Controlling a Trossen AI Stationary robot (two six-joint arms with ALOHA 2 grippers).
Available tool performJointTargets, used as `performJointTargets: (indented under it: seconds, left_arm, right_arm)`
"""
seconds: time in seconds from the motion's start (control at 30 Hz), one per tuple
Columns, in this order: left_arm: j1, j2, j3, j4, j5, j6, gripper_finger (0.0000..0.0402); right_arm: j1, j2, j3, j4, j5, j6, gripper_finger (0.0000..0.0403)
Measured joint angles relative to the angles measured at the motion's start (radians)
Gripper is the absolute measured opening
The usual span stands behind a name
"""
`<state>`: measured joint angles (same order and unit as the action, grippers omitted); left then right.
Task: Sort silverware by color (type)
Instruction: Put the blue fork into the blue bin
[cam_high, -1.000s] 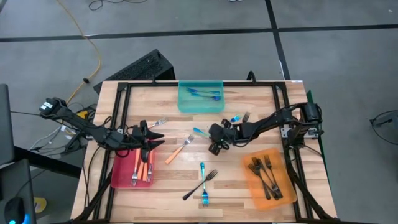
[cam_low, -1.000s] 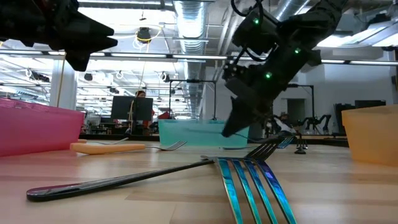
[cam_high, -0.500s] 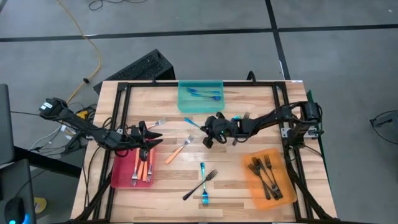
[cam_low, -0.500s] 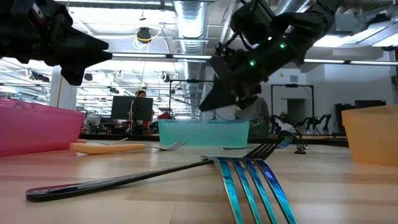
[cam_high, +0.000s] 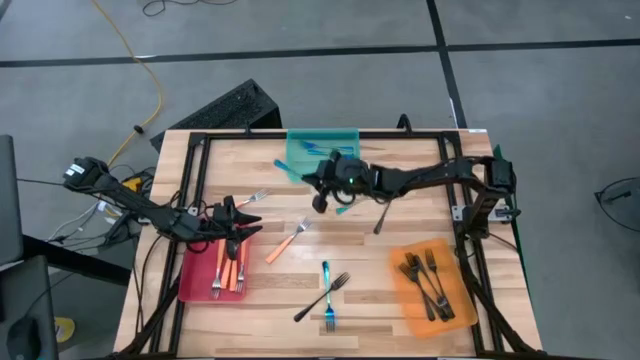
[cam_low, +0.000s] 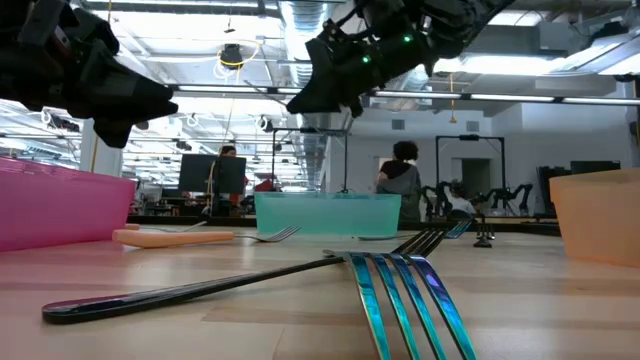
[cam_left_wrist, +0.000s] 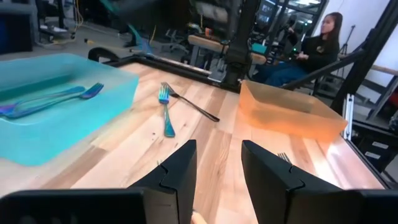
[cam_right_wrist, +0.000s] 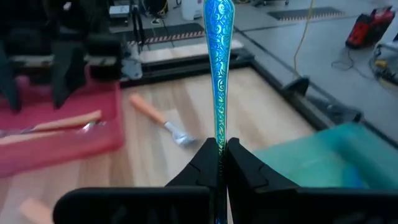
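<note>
My right gripper (cam_right_wrist: 219, 146) is shut on a blue fork (cam_high: 288, 168), high above the table beside the near left corner of the teal tray (cam_high: 345, 133), which holds other blue forks. My left gripper (cam_left_wrist: 217, 174) stands open and empty by the far right corner of the red tray (cam_high: 195, 280), where orange-handled forks (cam_high: 232, 270) lie. Loose on the wood lie an orange-handled fork (cam_high: 288, 240), a blue fork (cam_high: 326, 290), a dark fork (cam_high: 322, 297) crossing that blue fork, and another dark fork (cam_high: 380, 215). My right gripper pinches the blue fork between its two fingers, partway down the handle (cam_right_wrist: 218, 127). The patterned handle end (cam_right_wrist: 217, 18) sticks out ahead of the fingertips; the tine end is hidden behind the fingers. The fork is lifted clear of the table, in line with the fingers.
The orange tray (cam_high: 400, 300) at the near right holds several dark forks. A small silver-tined fork (cam_high: 252, 198) lies near my left gripper. A black frame (cam_high: 195, 150) runs around the table's edges. People (cam_low: 400, 175) sit in the room beyond.
My right gripper has risen and gone toward the table's far edge and left, up to the teal tray, tipping up toward level. The blue fork has come up off the wood with it. My left gripper has sunk a little.
</note>
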<state>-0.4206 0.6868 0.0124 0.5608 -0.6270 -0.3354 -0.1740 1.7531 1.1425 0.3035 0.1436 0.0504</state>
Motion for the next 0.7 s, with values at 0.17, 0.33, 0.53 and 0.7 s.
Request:
performJointTargets:
  seconds: [0.17,0.33,0.53,0.7]
  left_arm:
    - [0.000,0.000,0.000,-0.004,-0.006,-0.003,0.0112]
    - [0.000,0.000,0.000,-0.006,-0.008,-0.004,0.0112]
    - [0.000,0.000,0.000,-0.036,-0.024,-0.017,0.0112]
    - [0.000,0.000,0.000,-0.049,-0.043,-0.021,0.0112]
  right_arm:
    - [-0.085,0.000,0.084,-0.059,-0.087,-0.044,0.0034]
    - [-0.166,0.001,0.111,-0.098,-0.123,-0.078,0.0034]
    - [-0.239,0.002,0.111,-0.147,-0.161,-0.160,0.0034]
    - [-0.274,0.002,0.111,-0.142,-0.229,-0.288,0.0034]
